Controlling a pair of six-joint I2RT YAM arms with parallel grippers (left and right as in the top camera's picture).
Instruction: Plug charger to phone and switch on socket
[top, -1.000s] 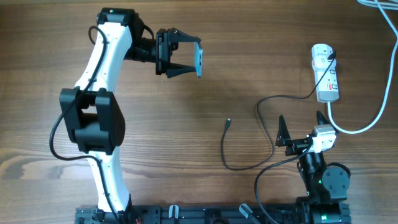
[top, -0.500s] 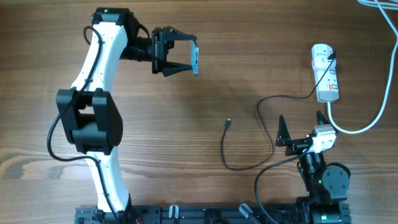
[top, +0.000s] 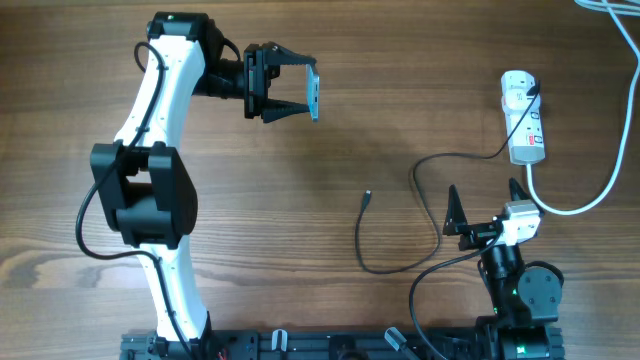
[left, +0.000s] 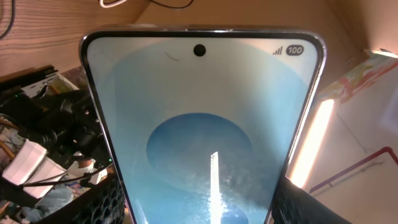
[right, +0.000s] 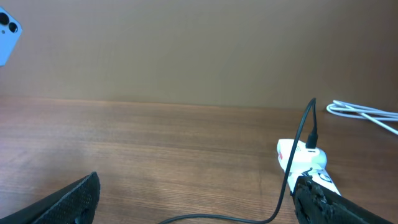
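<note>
Step in hand: getting the phone ready for plugging. Nothing is plugged into it yet.

My left pincer (top: 303, 94) is clamped on the phone (top: 315, 96) and holds it up off the bench (top: 400, 60), top middle, standing on edge as seen from overhead. In the left wrist view the lit blue screen fills the frame, camera-hole end pointing away from me. The charging port is not visible in any view, probably at the end opposite the camera hole.

My right pincer (top: 483, 203) is spread wide and empty, low near its base, well apart from the phone.

The charger (top: 359, 235) lies in a loose loop on the bench between the two arms. Its plug tip (top: 367, 197) is free and nothing touches it. Its far end runs up into the socket (top: 524, 120) on the right, which has a white cord (top: 600, 195) trailing off it. I can't read the switch position at this size.

Next move, as I judge it: right pincer goes over to the plug tip and pinches it close behind the head. Left arm brings the phone toward the middle with the port end exposed. The tip is small, so alignment must be square to the port. Pressing the switch comes last.
</note>
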